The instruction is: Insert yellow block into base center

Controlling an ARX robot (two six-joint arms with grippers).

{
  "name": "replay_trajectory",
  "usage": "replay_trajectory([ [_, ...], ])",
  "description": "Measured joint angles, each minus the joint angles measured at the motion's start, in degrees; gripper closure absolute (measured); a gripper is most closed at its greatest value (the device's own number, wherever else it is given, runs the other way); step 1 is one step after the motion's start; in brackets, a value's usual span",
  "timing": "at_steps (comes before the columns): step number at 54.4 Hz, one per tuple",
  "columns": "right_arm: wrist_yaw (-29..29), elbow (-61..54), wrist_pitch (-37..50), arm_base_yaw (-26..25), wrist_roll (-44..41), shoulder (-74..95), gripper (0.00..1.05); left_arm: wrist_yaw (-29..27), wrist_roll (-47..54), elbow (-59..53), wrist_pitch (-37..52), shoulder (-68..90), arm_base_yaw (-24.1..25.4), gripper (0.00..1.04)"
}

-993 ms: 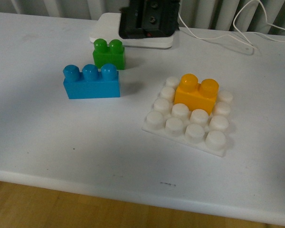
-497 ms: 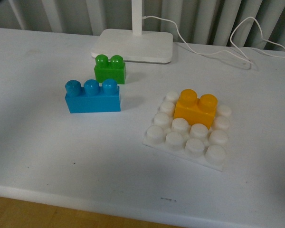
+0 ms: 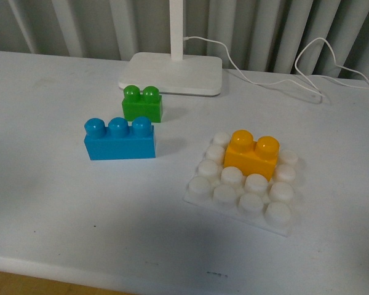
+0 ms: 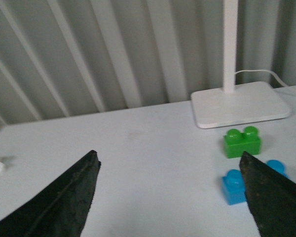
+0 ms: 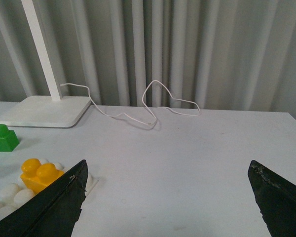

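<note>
The yellow block (image 3: 251, 153) sits seated on the white studded base (image 3: 241, 203), over its middle studs toward the far side. It also shows in the right wrist view (image 5: 38, 174), on the base (image 5: 10, 192). Neither gripper shows in the front view. My left gripper (image 4: 170, 160) is open and empty, high above bare table, away from the base. My right gripper (image 5: 167, 165) is open and empty, above the table to the right of the base.
A blue three-stud brick (image 3: 119, 139) and a green two-stud brick (image 3: 142, 104) stand left of the base. A white lamp foot (image 3: 171, 73) with its pole stands behind them, its cable (image 3: 295, 64) trailing right. A curtain backs the table.
The dark gripper that showed at the top of the front view a second ago has left it. The front view has shifted slightly; the blocks and base keep their places.
</note>
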Motion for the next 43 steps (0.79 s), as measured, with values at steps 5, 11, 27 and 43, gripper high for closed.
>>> replay_trajectory([
  [5, 0.09, 0.0, 0.0, 0.0, 0.0, 0.0, 0.09, 2.47, -8.26, -2.47, -0.26, -2.71, 1.95, 0.38],
  [11, 0.02, 0.0, 0.0, 0.0, 0.0, 0.0, 0.09, 3.65, -11.52, -4.66, -0.46, -5.27, 3.72, 0.56],
  [27, 0.09, 0.0, 0.0, 0.0, 0.0, 0.0, 0.09, 11.23, -13.64, -9.84, -2.99, -12.87, 11.76, 1.01],
  [43, -0.02, 0.0, 0.0, 0.0, 0.0, 0.0, 0.09, 11.8, -13.86, -12.55, -7.06, -19.63, 11.82, 1.01],
])
